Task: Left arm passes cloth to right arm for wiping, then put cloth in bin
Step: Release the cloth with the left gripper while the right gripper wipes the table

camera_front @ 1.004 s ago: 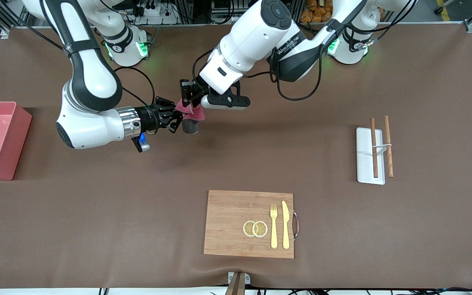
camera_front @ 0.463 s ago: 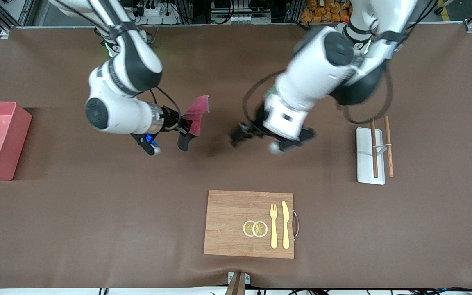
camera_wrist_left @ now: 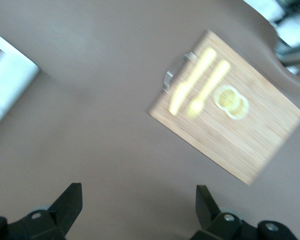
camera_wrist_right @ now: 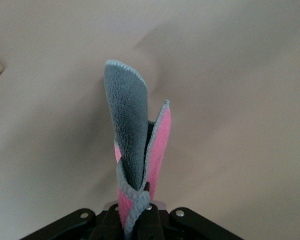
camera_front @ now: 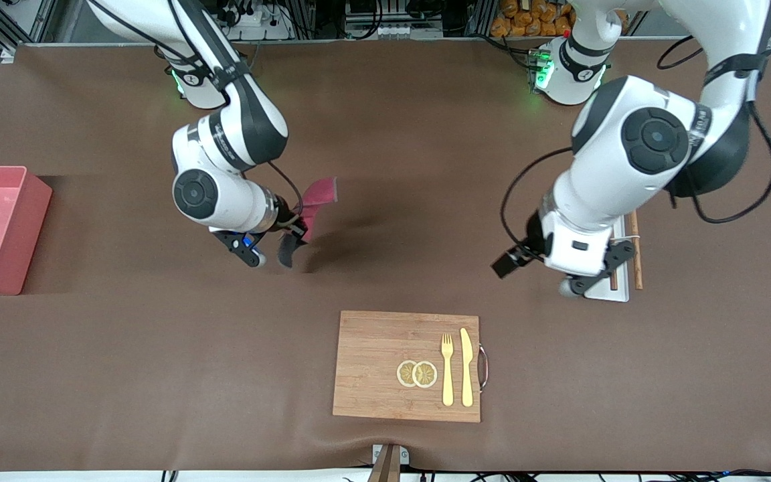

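Cloth (camera_front: 317, 199) hangs pinched in right gripper (camera_front: 297, 229) (left gripper (camera_front: 507, 263) spread).

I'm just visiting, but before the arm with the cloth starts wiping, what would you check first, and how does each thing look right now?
1. Cloth clamped in the right gripper: ok, it hangs from the shut jaws.
2. Left gripper let go: ok, open and empty over bare table beside the white tray.
3. Arms apart: ok.
4. Cloth touching the table: cannot tell.
5. Pink bin ready: ok, nothing visible inside, at the right arm's end.
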